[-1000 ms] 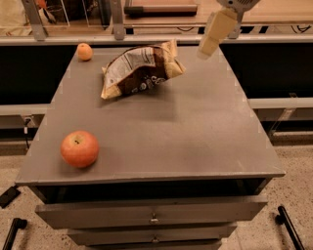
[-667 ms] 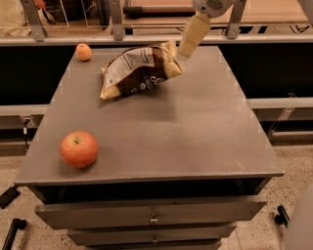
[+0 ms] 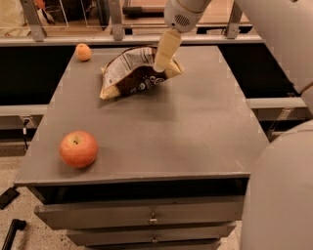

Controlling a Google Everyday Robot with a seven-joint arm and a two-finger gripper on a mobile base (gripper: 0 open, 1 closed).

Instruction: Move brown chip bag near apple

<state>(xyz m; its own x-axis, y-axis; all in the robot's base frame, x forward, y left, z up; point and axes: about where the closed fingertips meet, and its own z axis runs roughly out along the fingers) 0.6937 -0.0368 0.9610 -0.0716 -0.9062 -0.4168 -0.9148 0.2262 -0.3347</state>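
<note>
Grey table (image 3: 195,127) carries the bag (image 3: 129,78) at its far side, a little left of centre, lying crumpled with its white printed panel up and its tan sealed ends pointing to the front left and to the right. The bag has not shifted since a second ago. The apple (image 3: 78,149) sits at the front-left corner, well apart from the bag, also where it was. A small orange fruit (image 3: 83,52) rests at the far-left corner, unmoved.

What has changed is the gripper (image 3: 159,66). A second ago it hung in the air off to the right of the bag, clear of it. Shortly after, it was at the bag's right end. Now it has come further left and lower, and its tan tip is still above the upper right part of the bag, just inside the right sealed end. Whether the claw is open or closed, or has any hold on the bag, I cannot tell: only one tan side of it shows.

The white arm (image 3: 188,12) reaches in from the top right, and more of the robot's pale body (image 3: 279,195) fills the right front than before. Drawers (image 3: 146,215) show under the table's front edge.
</note>
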